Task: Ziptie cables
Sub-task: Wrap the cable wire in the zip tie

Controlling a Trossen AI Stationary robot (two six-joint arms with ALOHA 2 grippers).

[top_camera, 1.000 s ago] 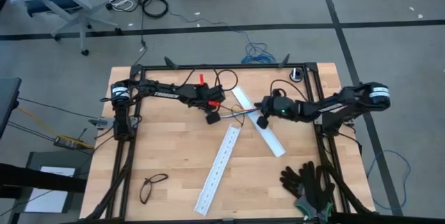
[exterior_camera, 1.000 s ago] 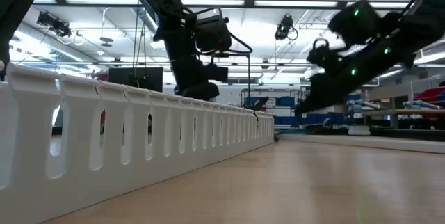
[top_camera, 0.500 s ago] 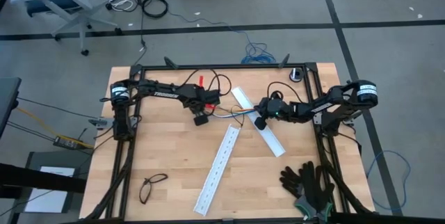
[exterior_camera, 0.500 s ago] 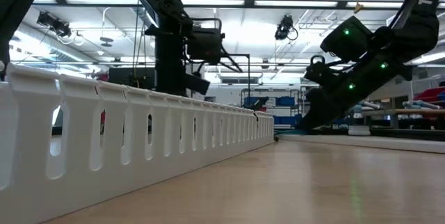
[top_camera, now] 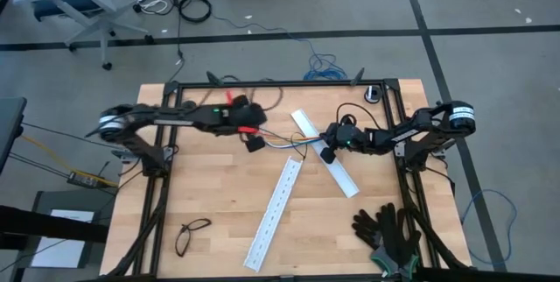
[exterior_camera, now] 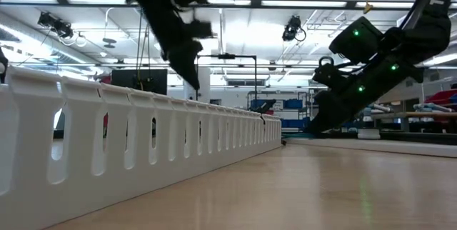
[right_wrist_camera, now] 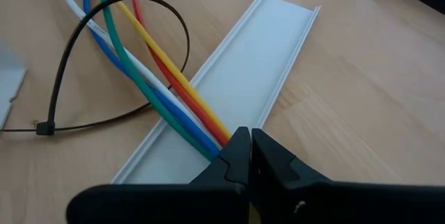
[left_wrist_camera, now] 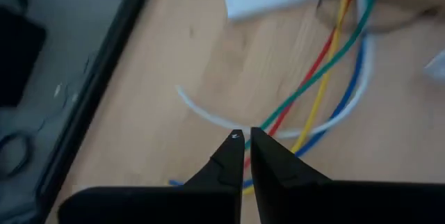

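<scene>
Clearly the weak spot is the black zip tie (right_wrist_camera: 128,57): it hangs as a wide, untightened loop around the cables (right_wrist_camera: 149,88), just ahead of the right gripper (right_wrist_camera: 243,151), which is clamped shut on the bundle's near end where the cables cross the white channel (right_wrist_camera: 261,64). If that hold slips, the wires could slide back out of the loop, or fan apart so the tie cinches only some of them. The left gripper (left_wrist_camera: 243,147) hovers with its fingers pressed together and empty, the red, yellow, green and blue strands curving just beyond its tips; closed like this, a push forward would only nudge them aside. Compared with a second ago, the left gripper has risen higher above the table, while the right gripper has dropped closer to the table.
</scene>
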